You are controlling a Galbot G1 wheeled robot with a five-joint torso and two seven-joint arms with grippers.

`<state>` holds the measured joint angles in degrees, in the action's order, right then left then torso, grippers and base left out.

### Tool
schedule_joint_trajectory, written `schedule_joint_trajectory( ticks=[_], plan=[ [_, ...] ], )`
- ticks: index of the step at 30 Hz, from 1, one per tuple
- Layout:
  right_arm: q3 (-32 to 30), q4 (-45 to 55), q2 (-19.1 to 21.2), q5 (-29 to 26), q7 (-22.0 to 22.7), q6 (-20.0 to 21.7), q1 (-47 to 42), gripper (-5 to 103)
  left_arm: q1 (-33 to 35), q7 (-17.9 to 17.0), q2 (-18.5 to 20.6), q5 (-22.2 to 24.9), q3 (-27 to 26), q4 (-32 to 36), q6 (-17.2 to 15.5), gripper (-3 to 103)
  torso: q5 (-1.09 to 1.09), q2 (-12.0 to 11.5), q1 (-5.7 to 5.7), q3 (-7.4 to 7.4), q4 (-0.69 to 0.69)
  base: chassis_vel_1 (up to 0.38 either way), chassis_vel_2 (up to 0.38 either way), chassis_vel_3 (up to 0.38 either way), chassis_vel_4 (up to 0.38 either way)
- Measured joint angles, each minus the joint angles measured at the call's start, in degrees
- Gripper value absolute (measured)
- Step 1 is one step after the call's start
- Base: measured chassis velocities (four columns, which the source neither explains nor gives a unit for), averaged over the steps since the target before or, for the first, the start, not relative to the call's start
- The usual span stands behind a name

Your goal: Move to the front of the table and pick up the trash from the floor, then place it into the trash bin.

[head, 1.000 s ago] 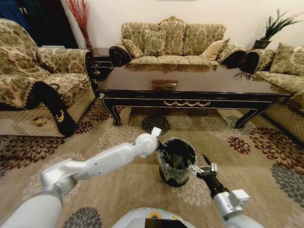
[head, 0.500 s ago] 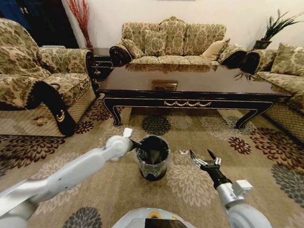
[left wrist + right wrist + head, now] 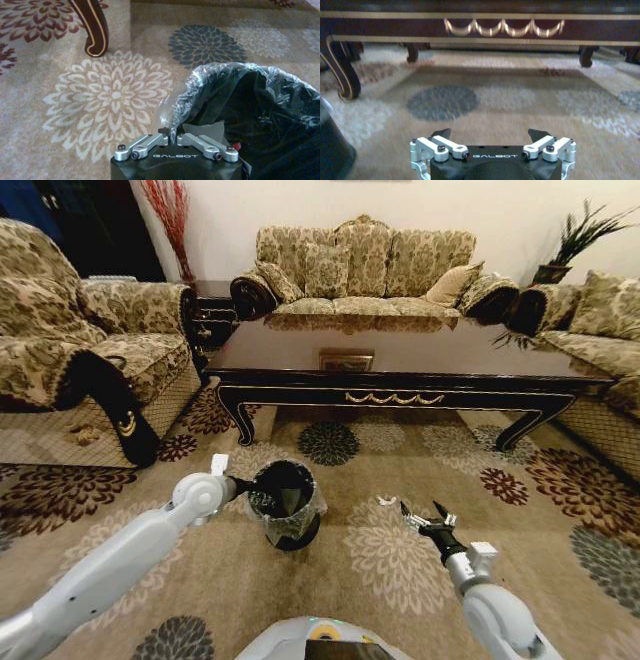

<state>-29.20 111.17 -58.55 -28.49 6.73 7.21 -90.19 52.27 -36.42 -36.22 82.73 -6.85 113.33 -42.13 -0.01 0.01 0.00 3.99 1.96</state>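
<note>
The trash bin (image 3: pixel 285 505) has shifted left, its rim clamped by the left tool (image 3: pixel 250 486); right tool (image 3: pixel 423 517) gapes by a scrap (image 3: pixel 385 500)

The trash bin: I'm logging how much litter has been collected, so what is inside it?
Inside the trash bin a clear plastic liner over a dark interior shows; the left gripper is shut on its rim. A small red speck sits near the fingers; the bottom is too dark to tell.

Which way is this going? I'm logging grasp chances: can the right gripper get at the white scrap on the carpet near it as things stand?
Probably yes. The right gripper hangs open just beside the white scrap, with bare carpet between them. The trash bin, gripped at its rim by the left gripper, stands off to the other side.
</note>
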Motion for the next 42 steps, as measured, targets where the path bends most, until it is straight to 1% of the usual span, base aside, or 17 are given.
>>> schedule_joint_trajectory(
  ticks=[4,8,10,12,15,16,18,19,22,23,24,26,28,30,32,34,42],
  plan=[
    [3.9,-6.0,-0.2,1.0,-0.4,-0.2,4.7,100,2.3,0.0,0.6,0.0,-1.5,0.9,0.0,3,-0.01,0.0,0.00,0.00,0.02,0.000,0.000,0.000,0.000],
    [5.8,-9.2,-0.5,1.1,-0.8,-0.2,7.3,100,2.0,-0.2,1.1,0.2,-1.4,1.0,0.0,3,0.00,0.0,0.00,0.00,0.02,0.000,0.000,0.000,0.000],
    [8.2,-14.0,-0.9,1.2,-1.7,-0.3,10.9,100,1.1,-1.1,1.3,1.3,-0.9,1.4,0.0,3,0.00,0.0,0.00,0.00,0.01,0.000,0.000,0.000,0.000],
    [9.0,-15.7,-1.1,1.1,-1.9,-0.5,12.1,100,0.9,-1.4,1.4,1.6,-0.7,1.6,0.0,3,0.00,0.0,0.00,0.00,0.00,0.000,0.000,0.000,0.000],
    [11.4,-22.1,-3.1,0.8,-2.2,-1.3,17.5,100,0.3,-2.4,1.8,2.6,0.4,2.3,0.0,3,0.01,0.0,0.00,0.00,0.01,0.000,0.000,0.000,0.000],
    [11.4,-22.1,-3.1,0.8,-2.2,-1.3,17.5,100,0.3,-2.4,1.8,2.6,0.4,2.3,0.0,3,0.01,0.0,0.00,0.00,0.01,0.000,0.000,0.000,0.000],
    [12.3,-26.5,-5.1,0.2,-2.3,-1.6,21.4,100,-0.1,-3.5,1.8,3.3,0.9,2.4,0.0,3,0.00,0.0,0.00,0.01,0.02,0.000,0.000,0.000,0.000],
    [12.3,-26.5,-5.1,0.2,-2.3,-1.6,21.4,100,-0.1,-3.5,1.8,3.3,0.9,2.4,0.0,3,0.00,0.0,0.00,0.01,0.02,0.000,0.000,0.000,0.000],
    [12.6,-32.0,-8.2,-1.0,-2.2,-1.9,26.4,100,-0.1,-3.9,2.1,4.0,0.9,2.4,0.0,3,0.01,0.0,0.00,0.01,0.01,0.000,0.000,0.000,0.000],
    [12.6,-32.0,-8.2,-1.0,-2.2,-1.9,26.4,100,-0.1,-3.9,2.1,4.0,0.9,2.4,0.0,3,0.01,0.0,0.00,0.01,0.01,0.000,0.000,0.000,0.000],
    [12.7,-33.6,-9.3,-1.2,-2.2,-2.0,27.8,100,0.1,-4.0,2.3,4.3,0.8,2.4,0.0,3,-0.01,0.0,0.00,0.01,0.02,0.000,0.000,0.000,0.000],
    [12.9,-37.1,-11.1,-1.2,-2.3,-2.5,30.3,100,0.4,-4.5,2.7,4.4,0.8,2.6,0.0,3,0.00,0.0,0.00,0.01,0.02,0.000,0.000,0.000,0.000],
    [12.9,-38.4,-11.8,-1.1,-2.3,-2.8,31.1,100,0.4,-4.8,2.9,4.4,0.9,2.7,0.0,3,0.01,0.0,0.00,0.01,0.02,0.000,0.000,0.000,0.000],
    [12.7,-42.3,-13.1,-0.7,-2.4,-3.4,32.9,100,0.4,-5.0,3.2,4.8,0.9,3.0,0.0,3,0.01,0.0,0.00,0.01,0.03,0.000,0.000,0.000,0.000],
    [12.6,-44.1,-13.6,-0.4,-2.6,-3.7,33.6,100,0.4,-5.0,3.2,5.1,0.9,3.1,0.0,3,0.01,0.0,0.00,0.01,0.03,0.000,0.000,0.000,0.000],
    [12.3,-48.1,-14.4,0.6,-2.9,-4.4,35.3,100,0.4,-5.1,3.3,5.3,0.9,3.2,0.0,3,0.00,0.0,0.00,0.00,0.00,0.000,0.000,0.000,0.000],
    [10.0,-56.7,-16.4,1.6,-3.0,-7.2,39.6,100,1.2,-5.2,3.1,5.2,0.9,3.4,0.0,3,0.01,0.0,0.00,0.00,0.02,0.000,0.000,0.000,0.000]
  ],
)
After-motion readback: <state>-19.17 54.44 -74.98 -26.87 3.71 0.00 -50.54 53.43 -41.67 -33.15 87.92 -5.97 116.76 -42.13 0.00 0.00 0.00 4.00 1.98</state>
